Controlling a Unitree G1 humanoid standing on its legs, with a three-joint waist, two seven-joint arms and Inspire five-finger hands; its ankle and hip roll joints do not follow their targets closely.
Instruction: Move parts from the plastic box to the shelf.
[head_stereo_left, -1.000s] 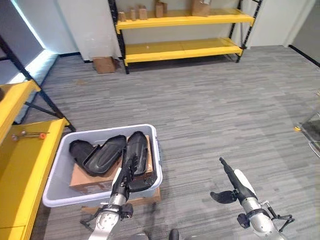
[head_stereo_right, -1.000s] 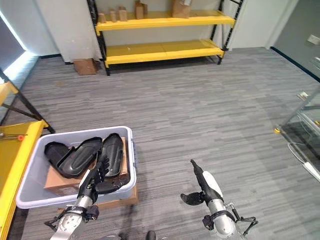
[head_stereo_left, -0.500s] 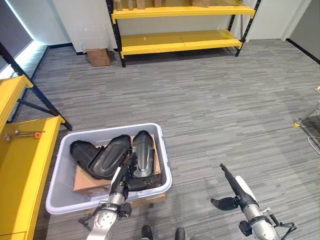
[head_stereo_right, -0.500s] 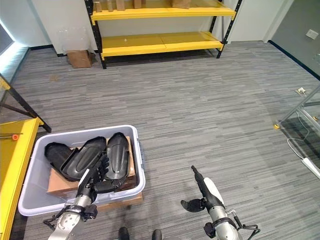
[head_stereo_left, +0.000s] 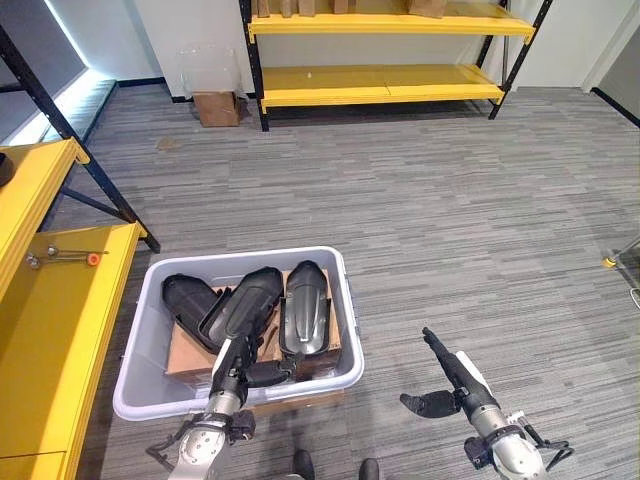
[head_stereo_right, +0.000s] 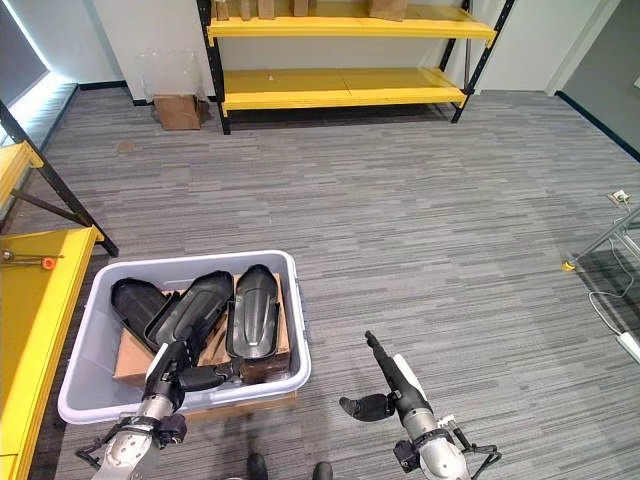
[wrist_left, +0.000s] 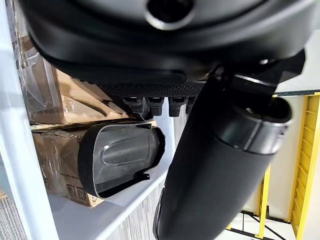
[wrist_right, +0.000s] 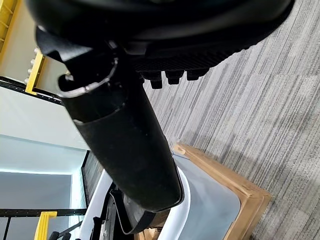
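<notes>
No print can be read (cartons' marks too small).

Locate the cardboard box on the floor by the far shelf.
In the left eye view, the cardboard box sits on the floor at the far shelf's left end, against the wall.

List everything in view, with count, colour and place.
box: one, pale grey, on the floor in front of the robot
parts: three, black, in the box on brown cardboard
far shelf: one, yellow with black posts, at the back wall
near shelf: one, yellow, at the robot's left
carton: one, brown, on the floor by the far shelf
left hand: dark, open, over the box's near edge
right hand: dark, open, above the carpet
</notes>
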